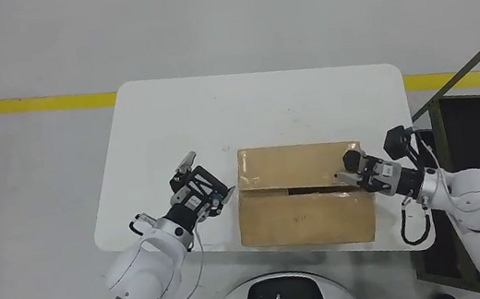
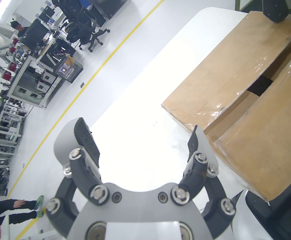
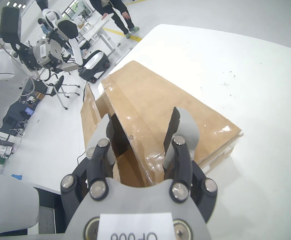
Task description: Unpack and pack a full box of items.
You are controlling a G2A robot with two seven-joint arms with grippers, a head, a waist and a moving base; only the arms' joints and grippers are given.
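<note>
Table (image 1: 215,106): right jaws astride box (image 3: 159,102) flap, apparently unclamped.

White arms (image 1: 147,275), black cables (image 1: 407,227), silver screwed claws (image 2: 138,127), perhaps rubber pads (image 2: 87,141).

Bright, even light. The bench (image 2: 145,91) glares white just ahead of the left tool (image 2: 137,127); tape (image 2: 214,111) on the box (image 2: 227,68) glints.

Box (image 1: 306,219) contents hidden under flaps (image 1: 285,166); dark slit (image 1: 316,189) shows nothing. Right pincer (image 3: 142,114) inner finger (image 3: 101,131) partly behind flap edge.
</note>
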